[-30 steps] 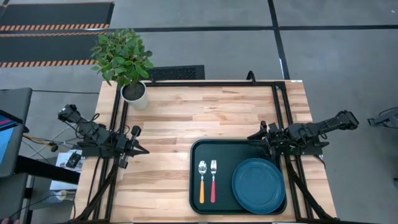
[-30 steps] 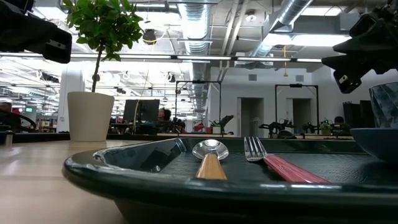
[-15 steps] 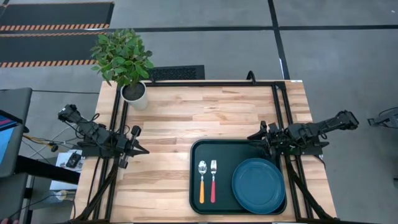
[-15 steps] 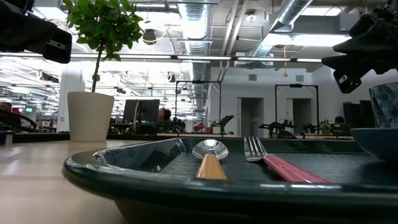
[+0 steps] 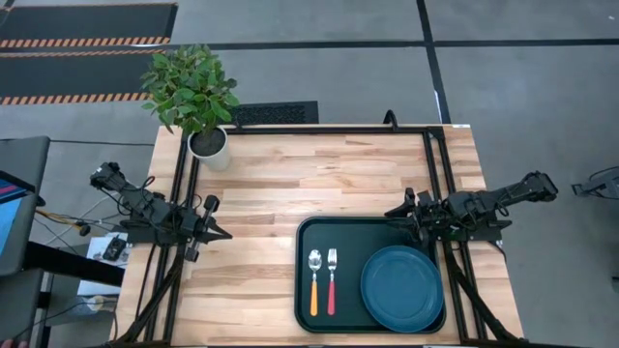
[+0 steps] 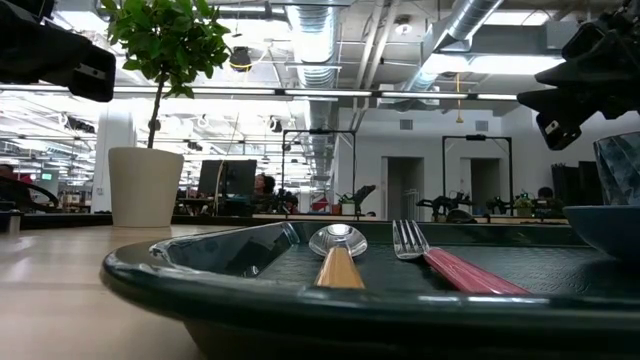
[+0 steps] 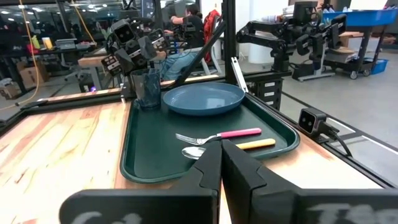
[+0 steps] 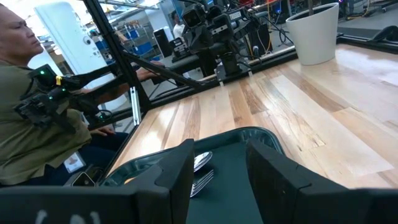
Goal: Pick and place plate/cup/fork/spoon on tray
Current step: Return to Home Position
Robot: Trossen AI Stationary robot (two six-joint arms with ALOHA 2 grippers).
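Everything is loaded: the spoon and fork lie side by side on the tray, with the plate beside them and the cup standing just behind the plate. The left tool, fingers together, hangs over the bench near its left edge. The right tool, fingers apart, hovers at the tray's far rim close to the cup. To home cleanly, it should probably rise before pulling back, so it cannot clip the cup.

Even, bright light fell from overhead on the desk, shadows short and soft beside the plant pot. Down low, ceiling strip lights glared and an arm showed black against them. The spoon bowl gleamed, the tray rim carried a dull sheen, the wood shone pale.
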